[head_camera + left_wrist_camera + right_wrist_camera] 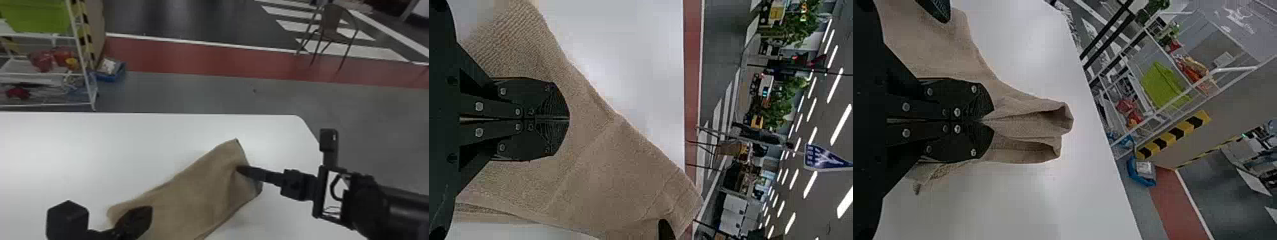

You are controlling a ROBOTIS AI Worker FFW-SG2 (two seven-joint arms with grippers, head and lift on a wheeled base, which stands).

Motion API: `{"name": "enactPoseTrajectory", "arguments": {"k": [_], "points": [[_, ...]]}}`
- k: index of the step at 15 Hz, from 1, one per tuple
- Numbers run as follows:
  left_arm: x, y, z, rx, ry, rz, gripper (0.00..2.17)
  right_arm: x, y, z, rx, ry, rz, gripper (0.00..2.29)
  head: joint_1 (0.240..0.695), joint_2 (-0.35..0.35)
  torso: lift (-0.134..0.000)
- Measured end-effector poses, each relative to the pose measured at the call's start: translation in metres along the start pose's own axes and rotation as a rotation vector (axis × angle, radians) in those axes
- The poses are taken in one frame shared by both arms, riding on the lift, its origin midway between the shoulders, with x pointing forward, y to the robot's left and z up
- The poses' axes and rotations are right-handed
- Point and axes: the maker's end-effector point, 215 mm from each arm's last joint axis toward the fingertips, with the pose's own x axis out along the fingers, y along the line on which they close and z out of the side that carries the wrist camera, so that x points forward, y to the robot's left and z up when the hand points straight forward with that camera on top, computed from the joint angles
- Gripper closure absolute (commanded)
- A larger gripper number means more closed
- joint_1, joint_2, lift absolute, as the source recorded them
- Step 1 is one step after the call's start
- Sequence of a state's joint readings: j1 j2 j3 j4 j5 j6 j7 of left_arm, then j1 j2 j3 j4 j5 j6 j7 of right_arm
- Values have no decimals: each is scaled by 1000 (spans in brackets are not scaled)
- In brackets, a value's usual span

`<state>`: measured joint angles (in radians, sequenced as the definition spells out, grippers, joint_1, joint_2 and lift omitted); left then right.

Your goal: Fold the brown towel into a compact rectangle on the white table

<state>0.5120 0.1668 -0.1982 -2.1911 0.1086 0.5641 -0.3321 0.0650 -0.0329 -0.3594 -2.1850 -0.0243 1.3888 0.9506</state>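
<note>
The brown towel (194, 194) lies as a slanting strip on the white table (95, 153), from the near middle toward the back right. At its right end my right gripper (242, 170) pinches the cloth; in the right wrist view the closed right gripper (987, 120) has the towel (1023, 117) bunched into folds around its tips. My left gripper (143, 215) is over the towel's near left part. In the left wrist view the left gripper (568, 119) has its fingers together above the towel (594, 170); whether cloth is between them cannot be seen.
Beyond the table's back edge, a white wire rack (84, 73) stands at the left with a green bin (36, 16), and a blue crate (111, 71) is on the floor beside it. A chair (332, 25) stands far back on the right. The table's rounded corner is near the right arm.
</note>
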Motion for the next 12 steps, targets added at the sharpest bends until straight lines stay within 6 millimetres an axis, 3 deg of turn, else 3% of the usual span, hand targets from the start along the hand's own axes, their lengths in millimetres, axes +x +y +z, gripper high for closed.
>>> {"name": "enactPoseTrajectory", "arguments": {"k": [3,6,12], "points": [[2,8,3,-4,2,-10,1727,16,11,0,-53,14,22,1426,695,-191,-123],[6,13,-9,-17,48,-24,1727,27,23,7,-103,0,67,1426,695,-162,-123],[9,17,-25,-17,106,-11,1727,43,72,1,-156,34,147,1423,695,-99,-123]]}}
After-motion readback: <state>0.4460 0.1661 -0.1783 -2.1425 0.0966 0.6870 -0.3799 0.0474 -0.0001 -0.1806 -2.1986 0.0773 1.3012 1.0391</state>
